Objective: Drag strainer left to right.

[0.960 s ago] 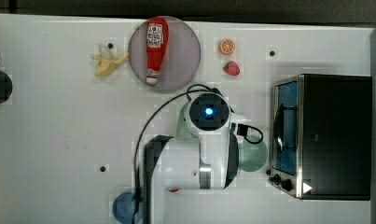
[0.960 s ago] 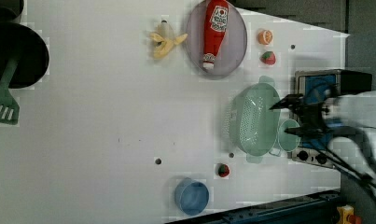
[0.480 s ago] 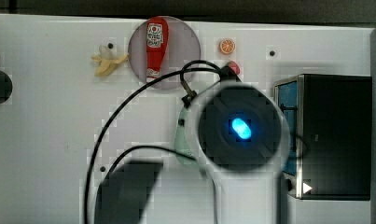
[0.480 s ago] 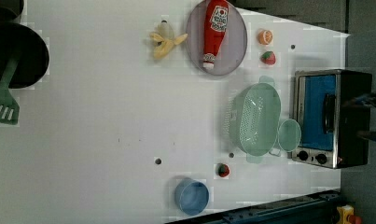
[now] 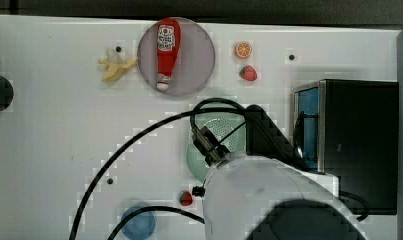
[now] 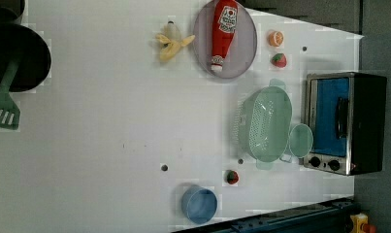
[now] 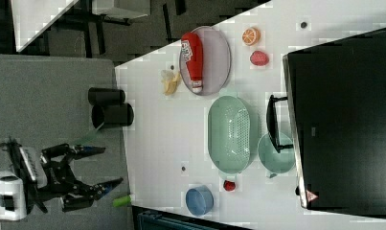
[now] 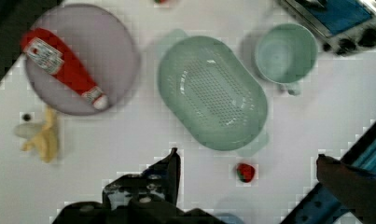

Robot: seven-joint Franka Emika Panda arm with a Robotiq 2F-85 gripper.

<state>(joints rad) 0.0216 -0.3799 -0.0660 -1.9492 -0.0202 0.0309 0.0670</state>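
Strainer (image 6: pixel 264 124): pale mint oval, perforated, wide-rimmed; tool (image 7: pixel 100 166) spread wide, empty.

Gripper (image 7: pixel 97 167): seen in the right view well off the table's edge, jaws spread wide, nothing held between them; two dark fingers (image 8: pixel 169 170) are seen far apart in the wrist view. Arm (image 5: pixel 269 200): white casing, seen large and close beneath the top view's camera, black cable looped alongside.
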